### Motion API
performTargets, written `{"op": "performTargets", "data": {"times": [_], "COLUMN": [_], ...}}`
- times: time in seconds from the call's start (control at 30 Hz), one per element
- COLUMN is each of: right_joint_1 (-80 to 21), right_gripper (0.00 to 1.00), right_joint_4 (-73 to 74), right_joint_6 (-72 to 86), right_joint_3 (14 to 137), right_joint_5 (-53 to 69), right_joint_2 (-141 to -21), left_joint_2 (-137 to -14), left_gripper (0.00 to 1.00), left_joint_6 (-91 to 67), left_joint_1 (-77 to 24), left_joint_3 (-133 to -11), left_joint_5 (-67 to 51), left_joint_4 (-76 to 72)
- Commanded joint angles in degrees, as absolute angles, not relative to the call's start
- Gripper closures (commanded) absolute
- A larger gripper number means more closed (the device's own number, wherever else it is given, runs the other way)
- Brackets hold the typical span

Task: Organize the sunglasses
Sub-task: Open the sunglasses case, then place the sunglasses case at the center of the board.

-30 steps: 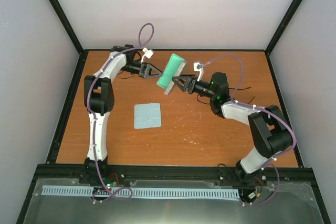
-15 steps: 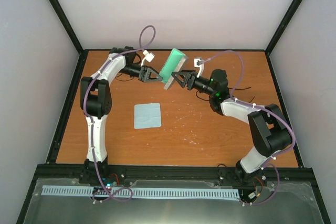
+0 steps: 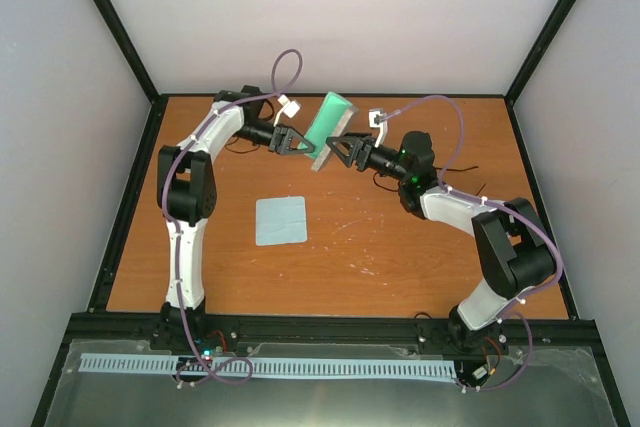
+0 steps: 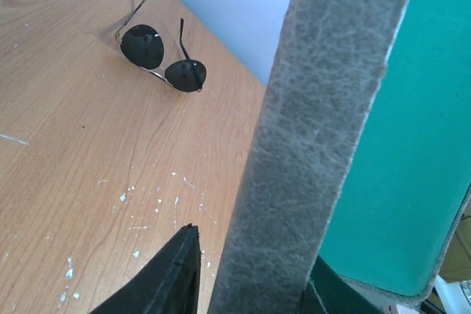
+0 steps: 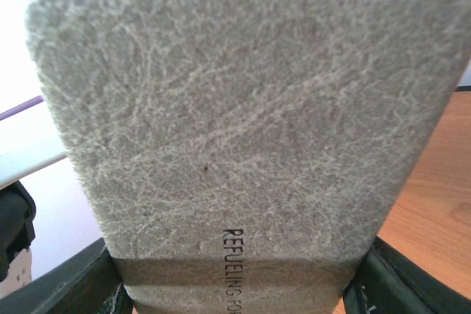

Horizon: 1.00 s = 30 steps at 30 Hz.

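Wood table [image 3: 400, 257], both arms reaching to the far centre. Grey case [image 3: 328, 130] is off the table between the two grippers, tilted, mint-green inside facing up and left in the top view. Right gripper [image 3: 338, 151] is clamped on the case from the right; in the right wrist view its grey felt face fills the space between both fingers, and the printed "REFUELING" is fully readable. Left gripper [image 3: 300, 141] straddles the case's grey edge; a thin sliver of table shows between one finger [image 4: 173, 277] and that edge, and the other finger is mostly hidden, so I can't tell if it's gripping. Pale blue cloth [image 3: 281, 220] lies flat on the table, well apart from the case. Sunglasses [image 4: 163, 59] sit on the table near the back wall, temples unfolded. In the left wrist view their lens-to-lens axis runs upper-left to lower-right and the temples point up-frame toward the wall. Can't pick them out in the top view.
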<state>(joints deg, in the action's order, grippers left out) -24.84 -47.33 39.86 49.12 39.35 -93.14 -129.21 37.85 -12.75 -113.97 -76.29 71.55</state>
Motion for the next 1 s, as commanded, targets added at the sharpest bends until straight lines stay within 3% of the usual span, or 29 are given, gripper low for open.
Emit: {"op": "performTargets", "data": {"times": [0.0,0.13,0.2,0.4,0.53,0.57,0.6,0.83,0.97], "right_joint_1": [-25.31,-25.33,-25.31,-25.31,-25.31,-25.31,-25.31,-24.9,-24.29], "right_gripper": [0.97,0.97,0.9,0.68,0.4,0.13,0.01,0.0,0.0], "right_joint_4": [-49.44,-49.24,-49.17,-48.47,-45.56,-44.1,-41.95,-25.2,-9.66], "right_joint_6": [38.69,38.75,38.99,39.37,38.21,37.69,37.18,32.04,29.44], "right_joint_3": [50.6,49.96,49.68,49.04,48.53,48.31,47.89,38.73,32.28], "right_joint_5": [39.98,39.99,39.71,39.38,38.88,38.47,37.71,25.24,9.9], "right_joint_2": [-93.67,-94.12,-94.37,-95.09,-94.91,-94.59,-94.05,-80.9,-67.52], "left_joint_2": [-130.09,-129.82,-129.69,-128.41,-127.78,-127.69,-127.51,-126.28,-125.01], "left_gripper": [0.73,0.91,0.99,1.0,1.0,1.0,1.0,1.0,1.0], "left_joint_6": [35.88,35.33,35.33,34.01,34.15,34.59,34.62,37.6,40.6], "left_joint_1": [-12.91,-12.92,-12.92,-12.92,-12.92,-12.92,-12.92,-13.21,-15.59], "left_joint_3": [-116.47,-116.37,-116.46,-117.72,-121.17,-122.14,-123.12,-128.49,-128.95], "left_joint_5": [-78.47,-78.66,-78.43,-75.15,-70.03,-68.33,-66.54,-52.99,-40.02], "left_joint_4": [69.6,69.56,69.72,69.19,70.25,70.9,71.3,73.78,71.53]}}
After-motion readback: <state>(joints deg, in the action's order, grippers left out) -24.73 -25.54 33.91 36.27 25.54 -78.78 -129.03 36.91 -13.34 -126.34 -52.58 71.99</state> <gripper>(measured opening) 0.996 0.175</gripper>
